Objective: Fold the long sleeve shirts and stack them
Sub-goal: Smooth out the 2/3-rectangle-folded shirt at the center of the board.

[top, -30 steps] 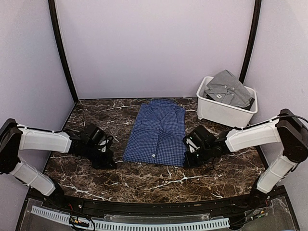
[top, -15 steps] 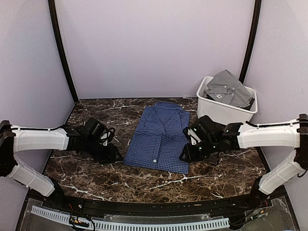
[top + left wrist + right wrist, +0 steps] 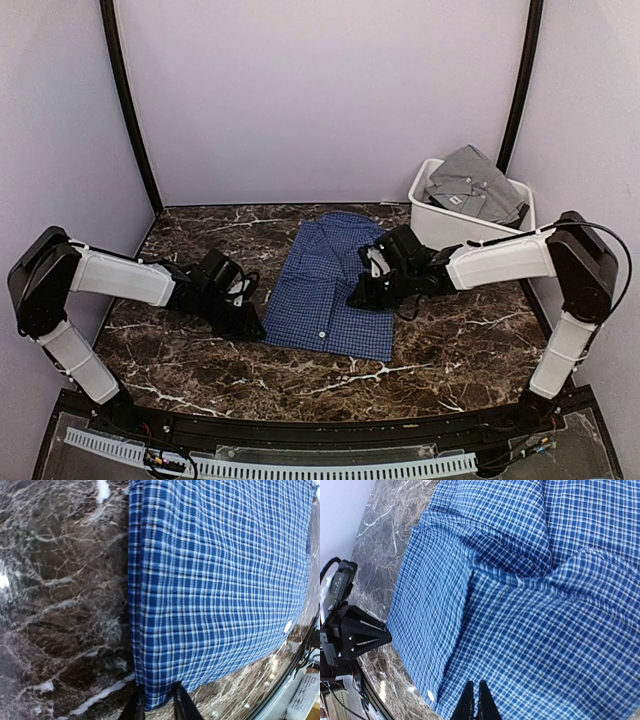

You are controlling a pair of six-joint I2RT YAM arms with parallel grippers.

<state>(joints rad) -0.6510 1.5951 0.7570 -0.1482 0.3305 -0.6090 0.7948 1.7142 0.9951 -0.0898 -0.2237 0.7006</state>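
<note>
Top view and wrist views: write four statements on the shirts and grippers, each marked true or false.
1. The blue checked shirt lies on the marble table. True.
2. The grey shirt lies beside it on the table. False: it is in the white bin.
3. The right gripper is wide open. False: it is shut, over the blue checked shirt.
4. The left gripper has a corner of that shirt between its fingers. True.

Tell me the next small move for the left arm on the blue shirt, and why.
Probably raise the left end effector slightly to test its hold. Its fingers straddle the near-left corner of the blue shirt, with cloth filling the gap. The right end effector is shut over the shirt's right half, and the hem lies flat.
</note>
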